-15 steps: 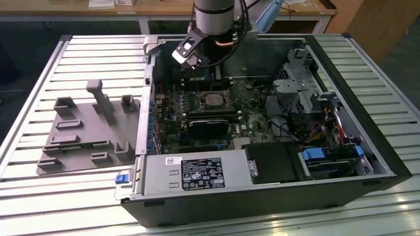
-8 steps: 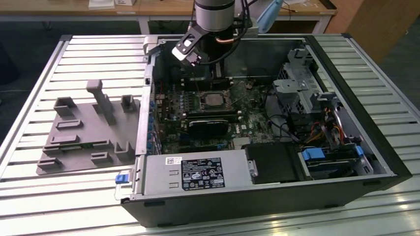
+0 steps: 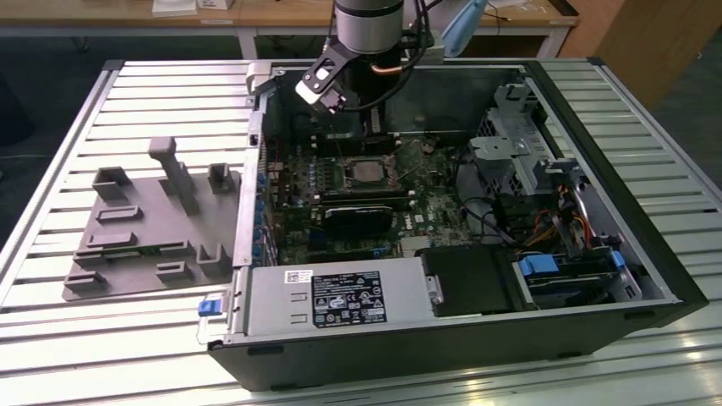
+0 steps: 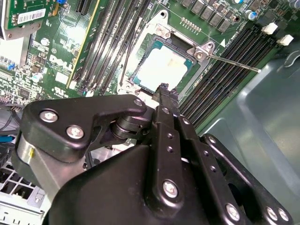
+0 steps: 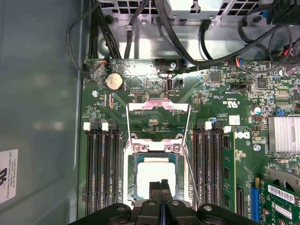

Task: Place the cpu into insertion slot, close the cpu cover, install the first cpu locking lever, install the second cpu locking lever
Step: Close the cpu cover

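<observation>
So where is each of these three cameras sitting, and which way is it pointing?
Exterior view: stands apart, above the open computer case, looking down into it; the arm shows at the far side.
First wrist view: on the arm, looking down at the motherboard; the hand shows, shut.
Second wrist view: on the arm, looking slantwise along the hand at the motherboard.
Shared: both wrist views show the cpu by the hand.
</observation>
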You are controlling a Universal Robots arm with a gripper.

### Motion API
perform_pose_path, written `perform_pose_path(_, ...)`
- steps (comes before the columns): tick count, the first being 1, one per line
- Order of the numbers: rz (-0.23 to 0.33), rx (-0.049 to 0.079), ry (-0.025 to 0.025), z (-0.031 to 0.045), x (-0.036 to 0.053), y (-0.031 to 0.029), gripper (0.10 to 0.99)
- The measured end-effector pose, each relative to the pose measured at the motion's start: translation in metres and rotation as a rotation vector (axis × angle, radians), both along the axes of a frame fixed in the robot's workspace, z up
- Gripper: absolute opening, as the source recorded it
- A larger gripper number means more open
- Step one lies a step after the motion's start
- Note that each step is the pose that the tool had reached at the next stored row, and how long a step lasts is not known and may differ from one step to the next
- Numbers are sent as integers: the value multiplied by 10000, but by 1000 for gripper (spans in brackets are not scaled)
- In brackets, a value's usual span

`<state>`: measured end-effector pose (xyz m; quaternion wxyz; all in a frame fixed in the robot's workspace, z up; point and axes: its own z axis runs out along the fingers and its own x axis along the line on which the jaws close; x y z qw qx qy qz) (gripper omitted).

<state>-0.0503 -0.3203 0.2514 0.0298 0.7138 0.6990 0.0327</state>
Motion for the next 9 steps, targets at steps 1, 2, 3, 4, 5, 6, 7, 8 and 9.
perform_pose_path(1, 0, -1, 0, 0, 0, 0, 102)
perform_pose_path(2, 0, -2, 0, 0, 0, 0, 102)
perform_pose_path(3, 0, -3, 0, 0, 0, 0, 102)
perform_pose_path(4, 0, -3, 0, 0, 0, 0, 102)
perform_pose_path(5, 0, -4, 0, 0, 0, 0, 102)
perform_pose_path(6, 0, -7, 2, 3, 0, 0, 102)
perform_pose_path(7, 0, -7, 2, 12, 0, 0, 102)
perform_pose_path(8, 0, -5, 1, 25, 0, 0, 102)
perform_pose_path(9, 0, -5, 0, 42, 0, 0, 102)
